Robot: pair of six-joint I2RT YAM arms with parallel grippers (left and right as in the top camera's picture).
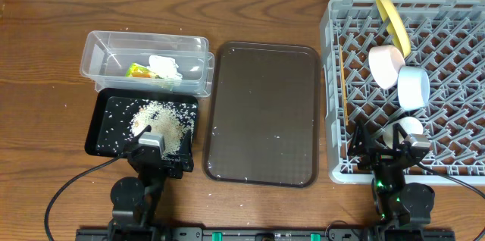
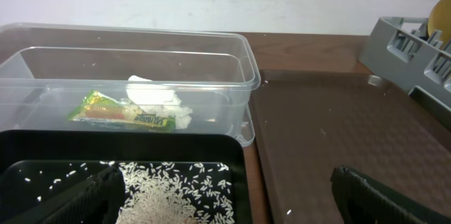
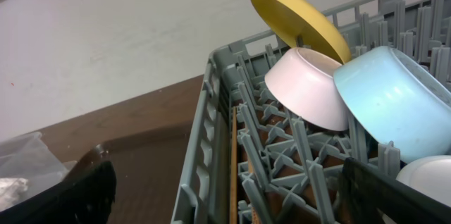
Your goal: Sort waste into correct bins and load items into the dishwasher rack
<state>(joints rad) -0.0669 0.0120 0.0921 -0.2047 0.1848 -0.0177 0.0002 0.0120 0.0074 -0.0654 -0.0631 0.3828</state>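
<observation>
The clear tub [image 1: 98,44] holds the green-and-orange wrapper [image 1: 139,70] and the white tissue [image 1: 164,67]; both show in the left wrist view, wrapper [image 2: 120,111] and tissue [image 2: 151,96]. The black tray [image 1: 106,127] holds the rice [image 1: 161,122]. The grey rack [image 1: 455,44] holds the yellow plate [image 1: 394,23] on edge, the white bowl [image 1: 385,65], the light-blue bowl [image 1: 414,88] and chopsticks [image 1: 345,93] along its left wall. My left gripper [image 1: 161,154] is open and empty at the black tray's near edge. My right gripper [image 1: 386,154] is open and empty at the rack's near left corner.
The dark brown serving tray [image 1: 264,112] lies between the black tray and the rack, with a few stray grains on it. Another white round piece [image 1: 402,129] sits in the rack near my right gripper. The rack's left wall [image 3: 204,146] stands left of the right fingers.
</observation>
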